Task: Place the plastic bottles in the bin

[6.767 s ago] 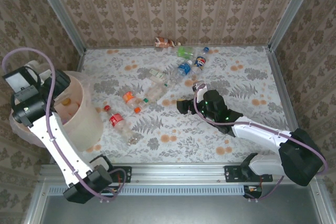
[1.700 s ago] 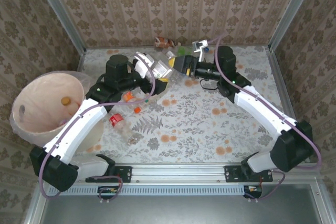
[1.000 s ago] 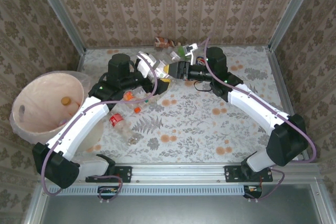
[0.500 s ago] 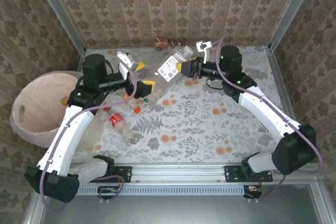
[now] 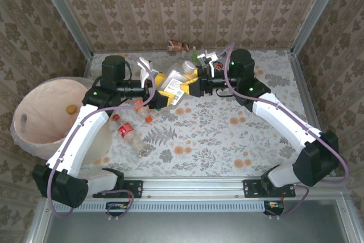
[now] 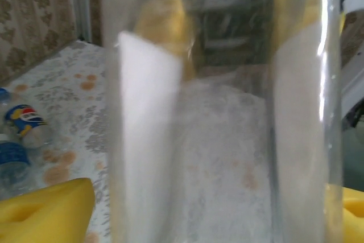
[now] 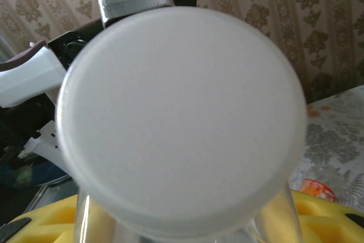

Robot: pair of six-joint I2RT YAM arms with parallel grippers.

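A clear plastic bottle [image 5: 175, 85] with a white label and a wide white cap [image 7: 182, 112] hangs above the table's far middle. My right gripper [image 5: 197, 81] is shut on it from the right, its yellow pads [image 7: 321, 214] either side of the body below the cap. My left gripper [image 5: 162, 88] has come in from the left and stands open around the same bottle [image 6: 222, 140]; one yellow pad [image 6: 48, 209] shows a narrow gap to its side. The bin [image 5: 42, 106], a pale tub at far left, holds an orange-capped bottle [image 5: 70, 108].
More bottles lie on the flowered table: a red-labelled one [image 5: 126, 131] near the bin, an orange-labelled one [image 5: 141, 106] under my left arm, a brown one [image 5: 179, 45] by the back wall, a green one [image 5: 199, 56], and blue-labelled ones [image 6: 23, 120]. Metal rails edge the table.
My left gripper has swung right onto the bottle and its jaws have narrowed. My right gripper has brought the bottle up and left to meet it.
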